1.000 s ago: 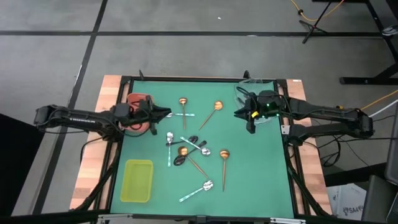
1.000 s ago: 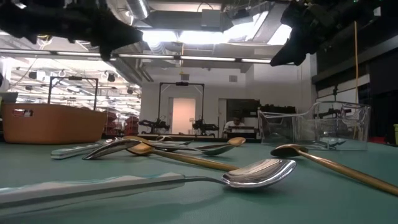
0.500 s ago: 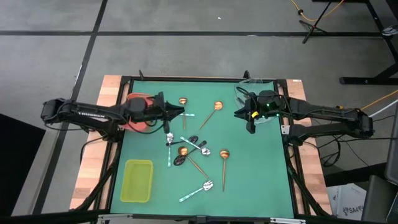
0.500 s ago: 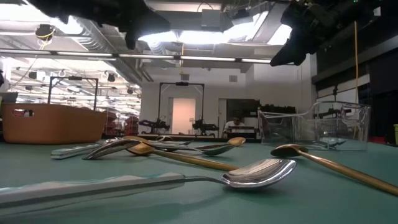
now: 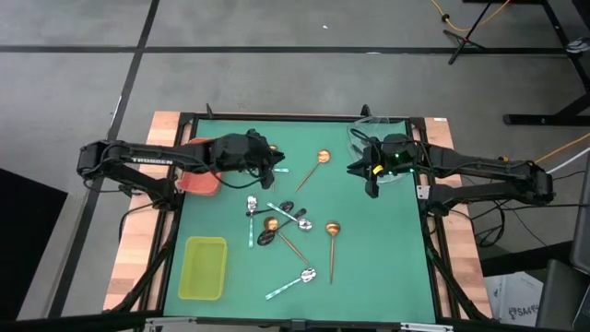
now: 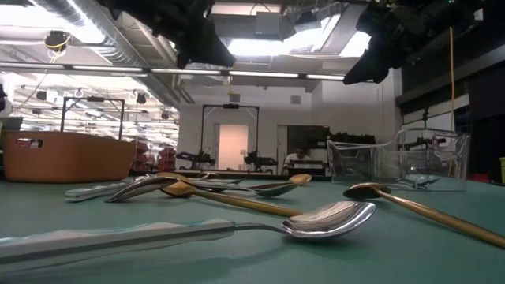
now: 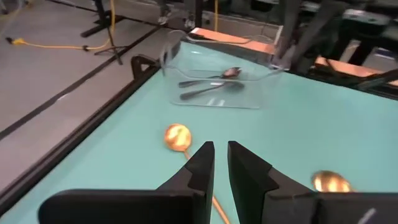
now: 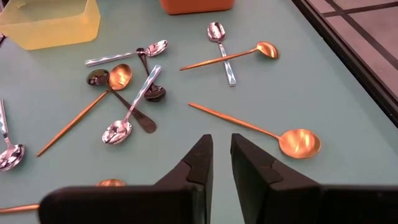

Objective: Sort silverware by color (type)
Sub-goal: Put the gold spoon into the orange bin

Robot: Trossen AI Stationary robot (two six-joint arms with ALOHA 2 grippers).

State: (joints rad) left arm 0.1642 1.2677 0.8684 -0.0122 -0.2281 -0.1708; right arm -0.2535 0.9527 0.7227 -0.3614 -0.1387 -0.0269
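Note:
The silverware lies loose on the green table [image 5: 387,258]. Copper spoons [image 5: 323,157] [image 5: 332,228], black ones [image 5: 267,237] and silver ones with mint handles [image 5: 306,275] are scattered mid-table. My left gripper [image 5: 272,164] [image 7: 221,149] hangs shut in the air over the far-left spoons. A copper spoon bowl [image 7: 177,135] lies on the table just ahead of it. My right gripper [image 5: 354,169] [image 8: 222,142] is slightly open and hovers at the far right, above the table, with a copper spoon [image 8: 298,143] beyond its tips. Neither holds anything.
A clear tray [image 5: 383,129] [image 7: 217,68] at the far right corner holds two spoons [image 7: 214,79]. A red tray [image 5: 198,180] sits at the far left, partly under my left arm. A yellow-green tray [image 5: 205,267] stands near left. Bare green table lies near right.
My left gripper has moved from over the red tray toward the table's right, out over the far-left spoons. It has stayed at about the same height and tipped up nearer to level. Its fingers have stayed shut. No spoon has moved.

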